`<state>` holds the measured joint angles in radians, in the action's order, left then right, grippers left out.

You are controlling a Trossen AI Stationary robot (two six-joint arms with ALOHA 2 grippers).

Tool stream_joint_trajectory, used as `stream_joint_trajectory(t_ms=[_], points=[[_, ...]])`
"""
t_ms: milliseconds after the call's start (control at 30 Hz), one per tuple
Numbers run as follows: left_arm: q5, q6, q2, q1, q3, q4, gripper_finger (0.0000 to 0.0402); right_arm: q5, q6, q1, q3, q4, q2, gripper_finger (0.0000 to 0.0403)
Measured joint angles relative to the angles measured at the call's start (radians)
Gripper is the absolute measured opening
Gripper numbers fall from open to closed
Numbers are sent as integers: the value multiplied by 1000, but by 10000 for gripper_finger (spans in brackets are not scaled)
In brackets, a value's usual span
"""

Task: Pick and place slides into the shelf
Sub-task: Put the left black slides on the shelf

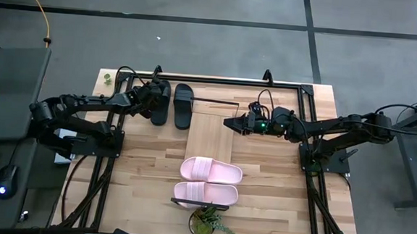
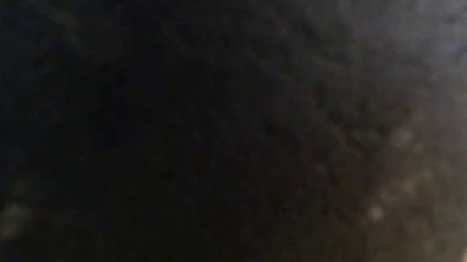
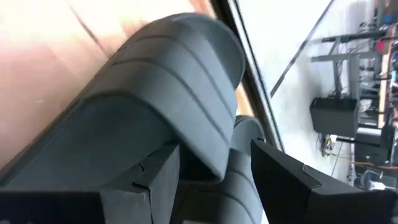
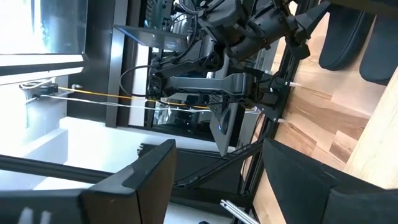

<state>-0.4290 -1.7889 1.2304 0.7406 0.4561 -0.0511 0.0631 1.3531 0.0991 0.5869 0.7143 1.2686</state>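
Now my left claw (image 1: 156, 99), upper left of the high view, straddles a black slide's strap (image 3: 180, 93), fingers apart; closing off-centre could let it slip short of the shelf (image 1: 209, 135).

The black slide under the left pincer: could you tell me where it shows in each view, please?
High: black slide, left of the shelf.
Low: not visible; view blocked.
Left wrist: black slide fills the centre.
Right wrist: black slide, top right.
Landmark: other black slide beside it.
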Motion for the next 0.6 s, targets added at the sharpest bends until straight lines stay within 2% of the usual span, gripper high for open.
stream_joint_trajectory(t_ms=[167,333,467,600], points=[[-28,-6,3,8,0,-3,182,-2,8,-2,0,0,0,231],[16,-6,31,53,0,6,182,-2,8,-2,0,0,0,231],[68,7,62,81,0,75,182,-3,8,-2,0,0,0,231],[67,8,89,86,0,153,182,-10,8,-2,0,-12,0,231]])
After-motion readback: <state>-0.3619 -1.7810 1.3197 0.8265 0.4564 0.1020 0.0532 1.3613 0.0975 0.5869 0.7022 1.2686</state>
